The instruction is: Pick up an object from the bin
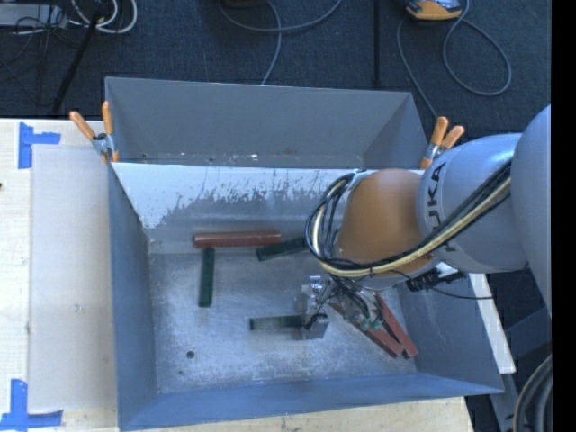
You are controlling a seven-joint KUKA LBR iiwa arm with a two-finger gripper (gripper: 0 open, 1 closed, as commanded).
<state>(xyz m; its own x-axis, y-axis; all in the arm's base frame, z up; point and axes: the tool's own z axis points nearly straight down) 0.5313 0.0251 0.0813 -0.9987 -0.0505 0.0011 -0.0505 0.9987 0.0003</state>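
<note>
My gripper (314, 319) is low over the bin floor, right of the middle, under the orange wrist cover. A short dark green bar (273, 323) lies flat on the floor, and its right end reaches the gripper's tip. Whether the gripper touches the bar is hidden. Just to the gripper's right, a reddish-brown stick (393, 329) lies slanted against the bin's right wall.
Further back lie a reddish-brown rod (237, 238), a dark green stick (206, 277) pointing toward the front below it, and another dark green stick (280, 249) partly under the wrist cover. The arm and its cables cover the bin's right side.
</note>
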